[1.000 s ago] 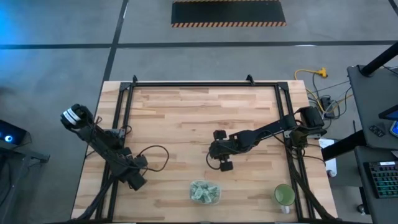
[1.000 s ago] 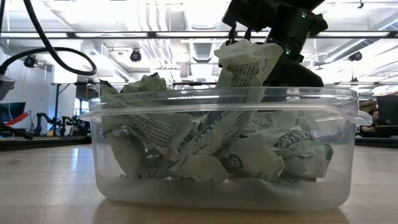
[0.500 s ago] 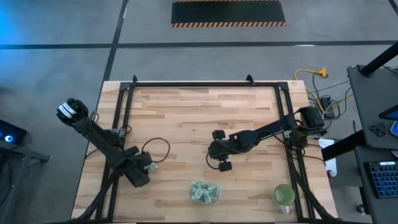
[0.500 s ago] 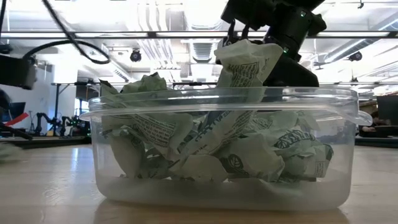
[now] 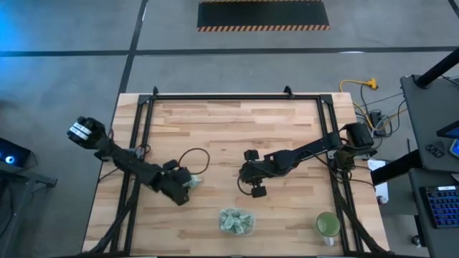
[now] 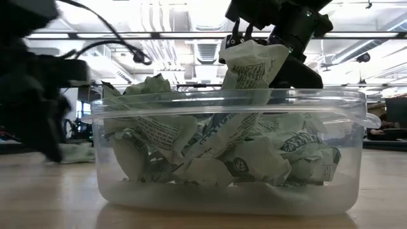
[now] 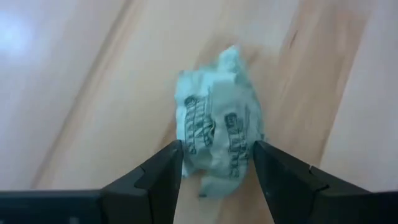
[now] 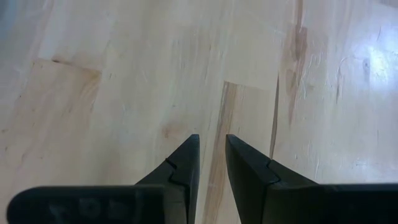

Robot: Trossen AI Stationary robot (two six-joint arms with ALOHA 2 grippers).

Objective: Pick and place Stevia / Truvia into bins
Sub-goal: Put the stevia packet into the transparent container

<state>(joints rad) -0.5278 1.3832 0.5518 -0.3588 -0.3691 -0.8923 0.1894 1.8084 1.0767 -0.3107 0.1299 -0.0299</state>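
Note:
My left gripper (image 5: pixel 188 182) is at the table's left-middle, shut on one crumpled pale green and white sachet (image 7: pixel 216 140); in the high view the sachet (image 5: pixel 194 180) shows just past the fingertips. The clear plastic tub (image 5: pixel 236 221) stands near the table's near edge, heaped with crumpled sachets (image 6: pixel 210 146) that rise above its rim. My right gripper (image 5: pixel 253 183) waits at mid-table, beyond the tub, shut over bare wood (image 8: pixel 212 146) with only a narrow slit between its fingers, holding nothing. My left gripper pinches the crumpled sachet between its two fingers (image 7: pixel 163 174), one on each long side of the wad (image 7: pixel 186 152). Most of the sachet sticks out past the fingertips. In the low view it (image 6: pixel 77 152) sits close to the table top; whether it is lifted clear I cannot tell.
A round green cup (image 5: pixel 328 225) stands near the table's near right corner. A black frame (image 5: pixel 229 97) borders the table's far and side edges. Loose cable (image 5: pixel 192 154) loops off the left arm. Bare wood lies between the left gripper and the tub.
My left gripper has travelled from near the table's left near corner toward the right and a little toward the far edge, closing the distance to the tub, with the sachet showing at its fingertips for the last half second. My right arm and the tub have stayed put.

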